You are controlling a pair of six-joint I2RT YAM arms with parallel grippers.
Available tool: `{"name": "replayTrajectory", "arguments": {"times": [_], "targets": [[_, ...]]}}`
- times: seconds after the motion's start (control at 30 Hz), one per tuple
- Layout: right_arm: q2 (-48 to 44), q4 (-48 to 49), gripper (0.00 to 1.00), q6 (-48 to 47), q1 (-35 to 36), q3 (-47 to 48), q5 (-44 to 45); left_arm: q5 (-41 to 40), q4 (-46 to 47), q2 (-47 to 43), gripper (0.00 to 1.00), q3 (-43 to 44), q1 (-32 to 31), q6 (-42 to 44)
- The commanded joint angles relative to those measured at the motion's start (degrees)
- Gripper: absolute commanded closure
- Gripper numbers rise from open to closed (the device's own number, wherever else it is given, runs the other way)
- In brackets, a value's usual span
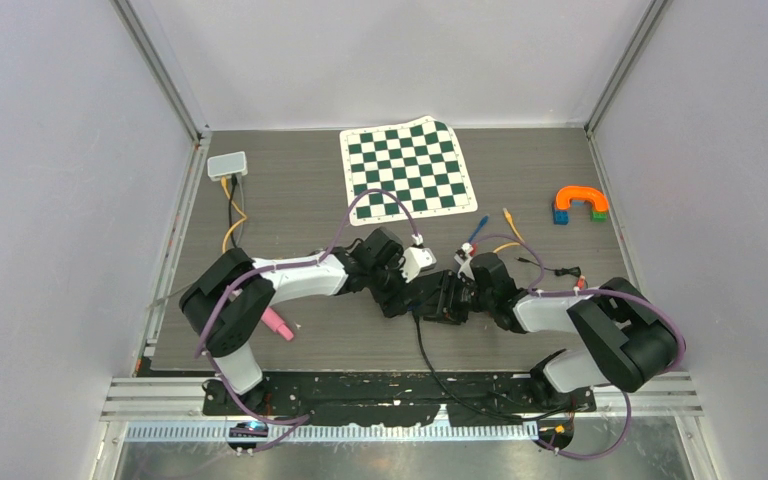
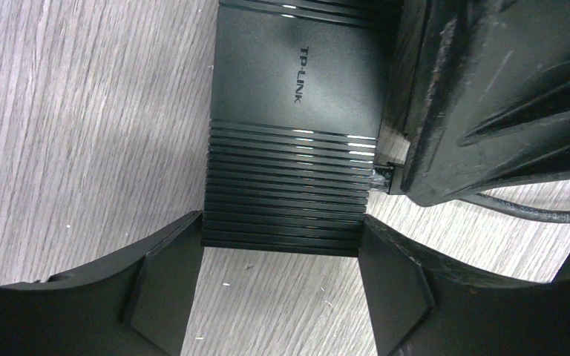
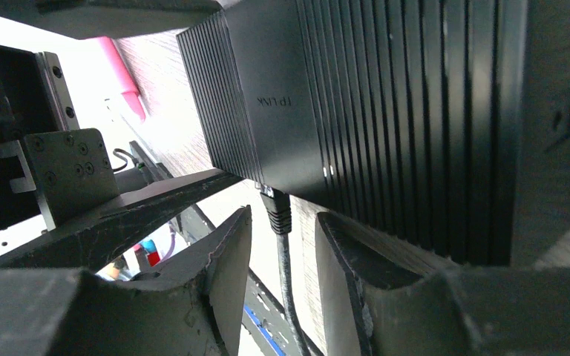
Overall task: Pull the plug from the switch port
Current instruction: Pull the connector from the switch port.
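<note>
The right pincer (image 3: pixel 283 216) is standing apart, with one finger on each side of the plug (image 3: pixel 275 205). A strip of light is showing between the plug and each finger, and no contact is visible. The plug is sitting at the lower edge of the switch (image 2: pixel 289 111), at the centre of the right wrist view. Its black cable (image 3: pixel 288 289) is running down out of the frame.

The left pincer (image 2: pixel 282 222) is clamped on the switch, its tips touching both sides of the ribbed end at the bottom of the left wrist view. The right pincer is filling the upper right of that view and covering the side of the switch above the plug.

In the top view both pincers are meeting at the centre of the surface (image 1: pixel 290 200) and covering nearly all of the switch.

- A pink marker (image 1: pixel 278 322) is lying just beside the left arm, at lower left.
- A chequered mat (image 1: pixel 407 170) is lying at upper centre, well apart.
- A white box (image 1: pixel 227 165) with a yellow lead (image 1: pixel 230 215) is sitting at upper left.
- An orange arch (image 1: pixel 580 200) on coloured blocks is standing at upper right.
- A loose blue lead (image 1: pixel 478 228) is lying just above the right arm's wrist.

The port itself is lying in shadow, so how deep the plug is seated cannot be told.
</note>
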Motion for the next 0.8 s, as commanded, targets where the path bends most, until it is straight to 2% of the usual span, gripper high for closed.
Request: {"name": "replayTrajectory", "arguments": {"times": [0.0,0.1,0.27,0.77], "targets": [[2.2,3.0,0.56,1.1,0.4,1.2,1.4,2.0,-1.5,0.8,0.29,1.5,-0.4,0.2],[2.4,3.0,0.56,1.6,0.5,1.4,3.3,2.5,-1.3,0.5,0.38,1.0,-0.4,-0.3],[1.7,0.8,0.56,1.6,1.0,2.5,6.3,3.2,-0.9,-0.2,0.46,0.3,-0.6,-1.1],[-0.3,0.9,0.56,3.0,1.8,1.7,9.1,3.7,0.0,-1.9,0.50,-0.9,-1.0,-2.3]]}}
